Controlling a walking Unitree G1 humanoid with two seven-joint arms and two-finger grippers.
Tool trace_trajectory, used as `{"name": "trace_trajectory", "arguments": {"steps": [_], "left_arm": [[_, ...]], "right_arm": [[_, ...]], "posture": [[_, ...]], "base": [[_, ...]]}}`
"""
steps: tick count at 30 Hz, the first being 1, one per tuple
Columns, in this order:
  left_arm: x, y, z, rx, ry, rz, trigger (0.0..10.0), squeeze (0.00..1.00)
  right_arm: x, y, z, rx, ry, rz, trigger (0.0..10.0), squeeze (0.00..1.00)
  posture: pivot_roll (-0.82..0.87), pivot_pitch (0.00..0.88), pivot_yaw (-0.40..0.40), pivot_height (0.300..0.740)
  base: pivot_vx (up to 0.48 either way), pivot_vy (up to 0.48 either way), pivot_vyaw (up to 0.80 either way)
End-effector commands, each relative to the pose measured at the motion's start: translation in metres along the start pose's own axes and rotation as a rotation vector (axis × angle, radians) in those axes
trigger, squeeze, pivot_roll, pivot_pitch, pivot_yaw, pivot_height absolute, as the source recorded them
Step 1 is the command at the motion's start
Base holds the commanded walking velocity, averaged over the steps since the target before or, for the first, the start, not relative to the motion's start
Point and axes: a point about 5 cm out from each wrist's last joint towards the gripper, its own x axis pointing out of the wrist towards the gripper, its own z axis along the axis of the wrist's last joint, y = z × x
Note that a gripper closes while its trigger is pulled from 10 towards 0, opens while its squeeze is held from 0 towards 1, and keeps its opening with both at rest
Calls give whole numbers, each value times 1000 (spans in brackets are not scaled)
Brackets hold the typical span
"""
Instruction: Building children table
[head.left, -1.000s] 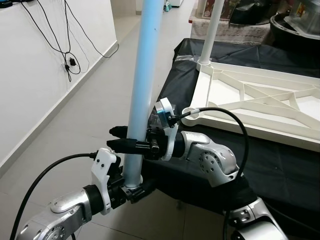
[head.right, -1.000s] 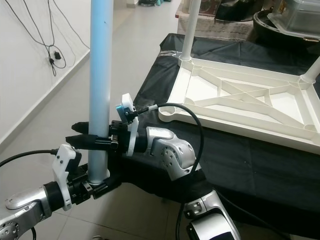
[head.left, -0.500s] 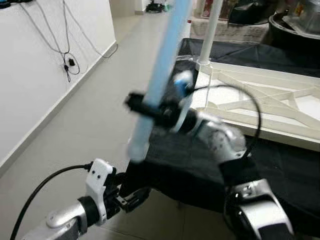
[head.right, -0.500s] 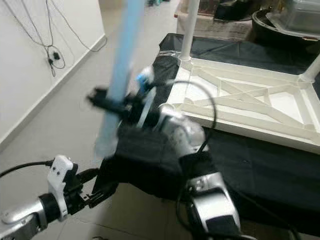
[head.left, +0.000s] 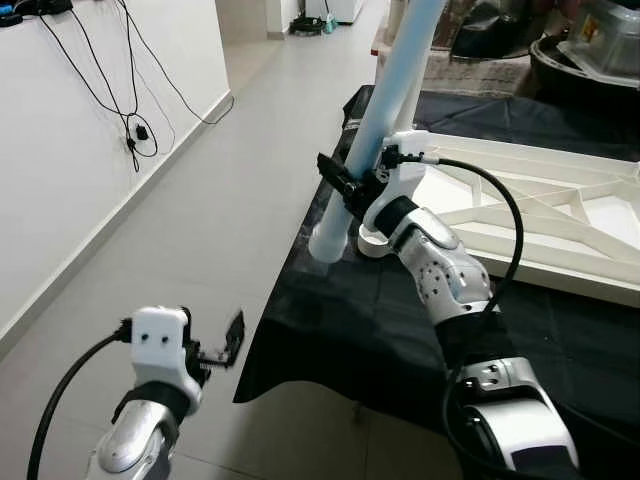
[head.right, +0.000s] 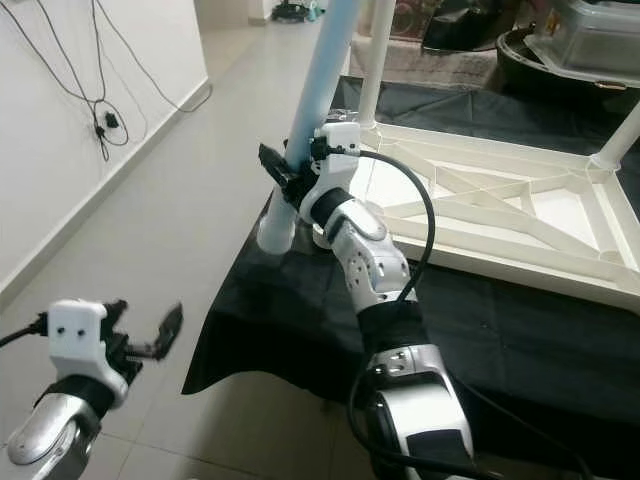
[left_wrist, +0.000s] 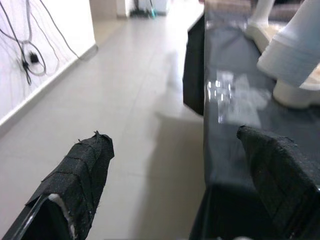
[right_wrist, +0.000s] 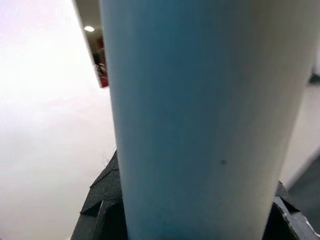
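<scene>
A light blue table leg leans tilted over the near left corner of the upturned white tabletop. My right gripper is shut on the leg a little above its lower end. In the right wrist view the leg sits between the black fingers. The leg's lower end hangs just above the round corner socket, slightly left of it. Off the table's edge on the left, higher than the table top, my left gripper is open with nothing between its fingers.
The tabletop lies on a table covered with black cloth. A white leg stands in the far left corner, another at the right. Cables hang on the white wall. Tiled floor lies left of the table.
My left gripper let go of the leg's lower end, moved aside and opened. My right arm carried the leg up and over to the tabletop's near left corner, tilting it.
</scene>
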Motion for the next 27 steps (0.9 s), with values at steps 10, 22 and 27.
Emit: {"name": "trace_trajectory", "arguments": {"steps": [10, 22, 27], "left_arm": [[1, -3, 8, 43, -84, 149, 10000, 0], [2, -2, 9, 57, -94, 181, 10000, 0], [2, -5, 7, 46, -89, 165, 10000, 0]], "right_arm": [[-6, 5, -3, -72, -95, -48, 10000, 0], [-3, 8, 0, -107, -125, -73, 10000, 0], [-3, 6, 2, -104, -139, -103, 10000, 0]], "posture": [[124, 48, -14, 740], [124, 63, -23, 740], [125, 66, -22, 740]], "base": [[0, 0, 0], [164, 0, 0], [304, 0, 0]]}}
